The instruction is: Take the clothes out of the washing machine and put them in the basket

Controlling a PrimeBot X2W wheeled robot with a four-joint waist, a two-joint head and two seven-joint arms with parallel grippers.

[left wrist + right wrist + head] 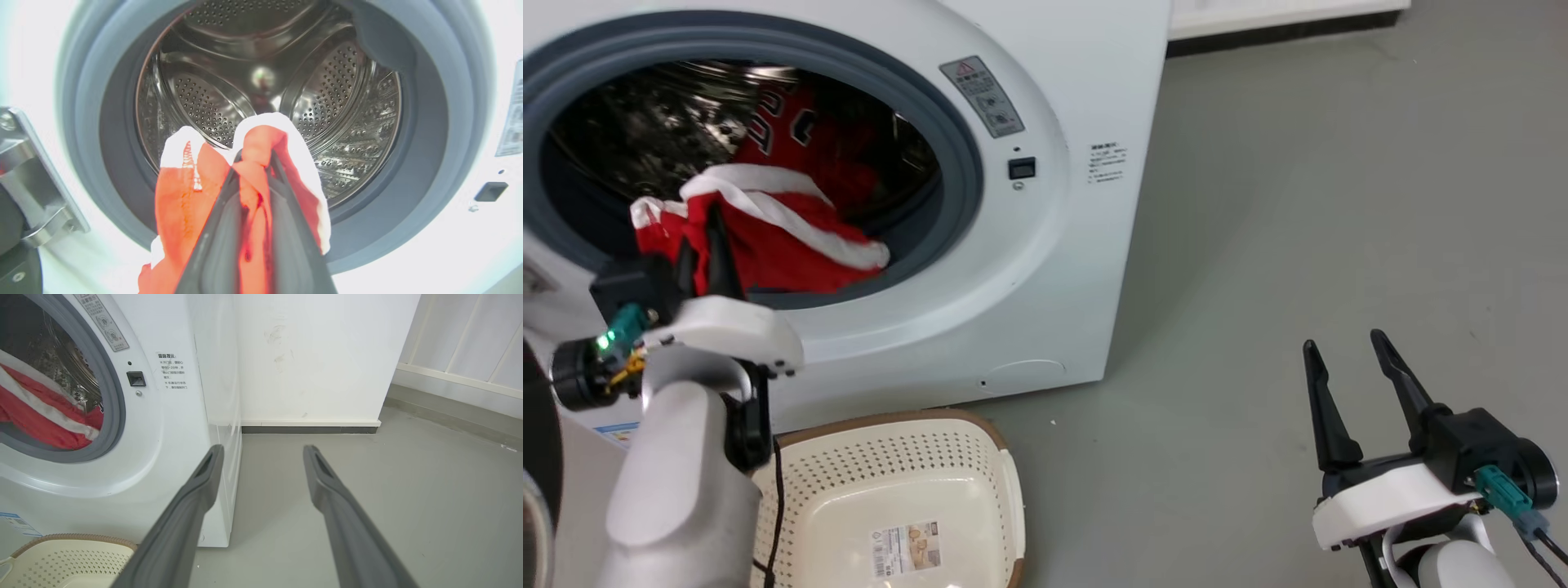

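- The left gripper [704, 245] is clenched on a bunched fold of the red garment with white trim [792, 241], at the lower left of the washing machine's [1029, 269] porthole; in the left wrist view the cloth is pinched between both fingers [220, 212] and spills over them
- The garment lies half out of the steel drum [327, 81], over the lower lip of the grey door seal [960, 171]; the pinch is at one edge, which is probably why the rest trails behind
- Its white band runs from the gripper down to the lower right in the head view, so its long axis lies across the opening, not into the drum
- A red jersey with numbers [788, 131] lies deeper in the drum, behind it
- The basket [1005, 474] stands mouth up on the floor [1339, 204] just below the porthole, seemingly so that a lifted garment needs only a short drop
- The right gripper [1343, 343] hangs with fingers spread and empty, well apart from the machine, probably parked out of the way
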